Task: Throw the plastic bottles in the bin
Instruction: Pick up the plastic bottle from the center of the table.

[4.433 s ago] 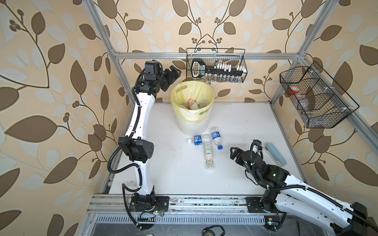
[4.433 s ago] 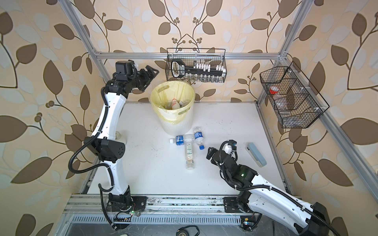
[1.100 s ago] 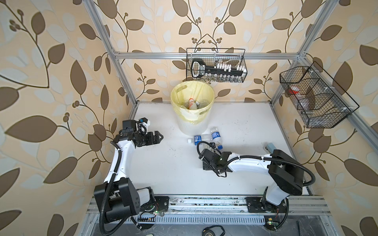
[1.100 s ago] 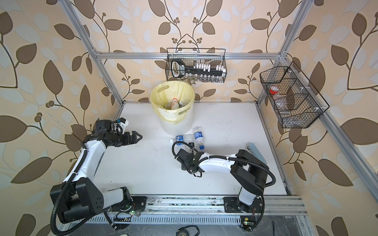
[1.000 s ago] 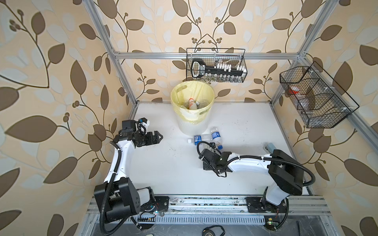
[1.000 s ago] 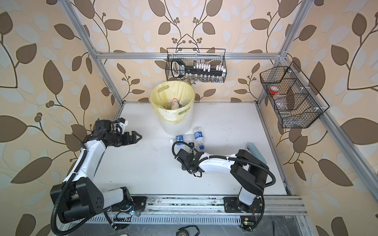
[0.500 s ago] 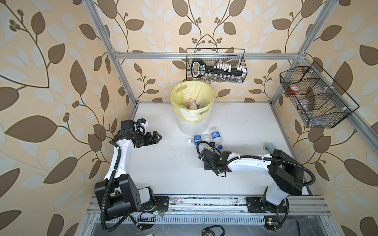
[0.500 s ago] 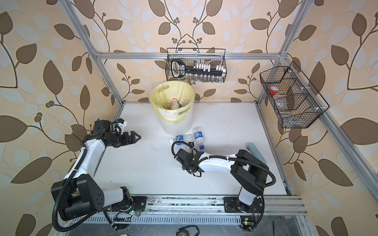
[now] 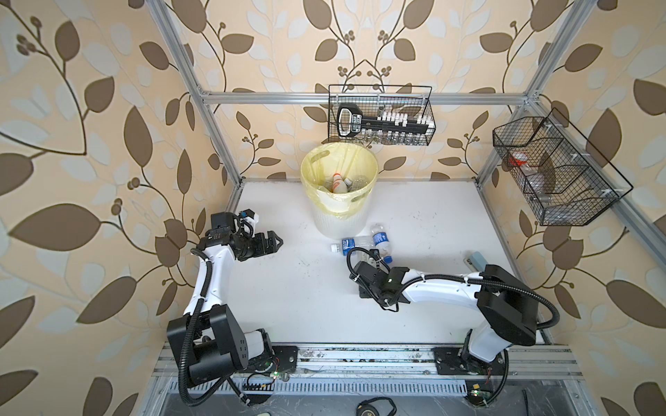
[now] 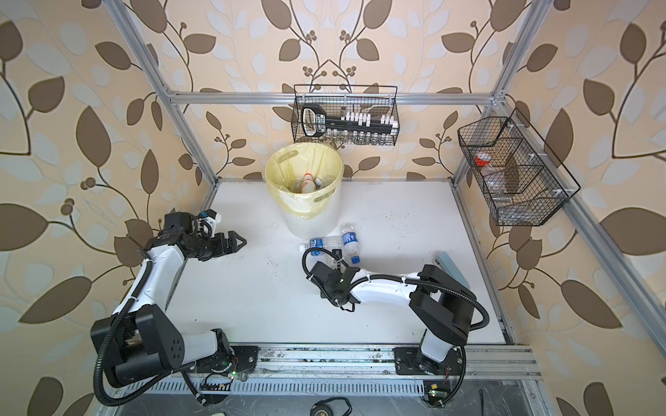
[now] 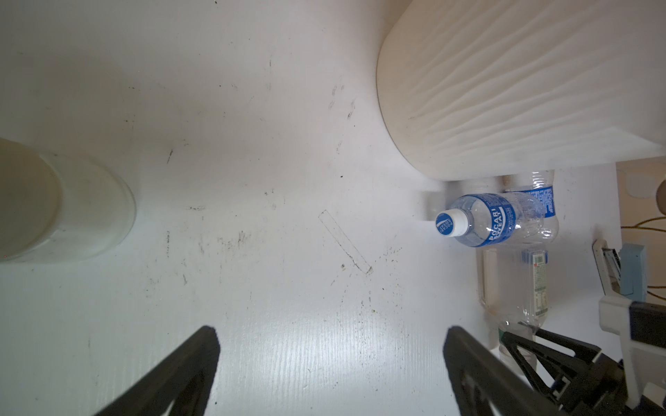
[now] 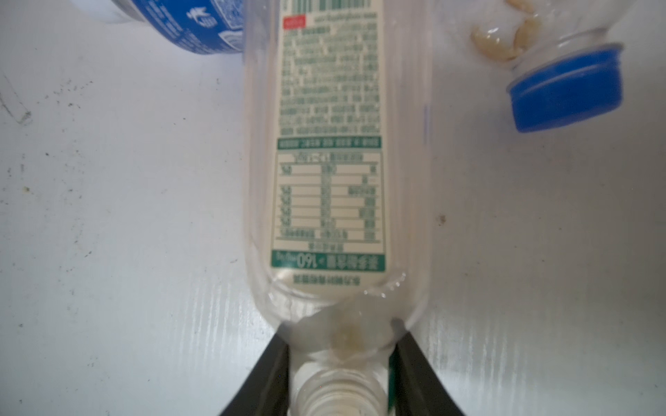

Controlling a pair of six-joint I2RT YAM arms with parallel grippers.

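Bottle is lying on table with right gripper clamping its neck, while left gripper is hovering, jaws wide apart, near bin.

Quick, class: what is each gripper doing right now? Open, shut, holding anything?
Left gripper: open, empty.
Right gripper: shut on the neck of the clear bottle with the green-and-white label.

The left arm and right arm are white shells with black joint housings. Black ribbed cables loop along them. The left hand and right hand have black tapered fingers.
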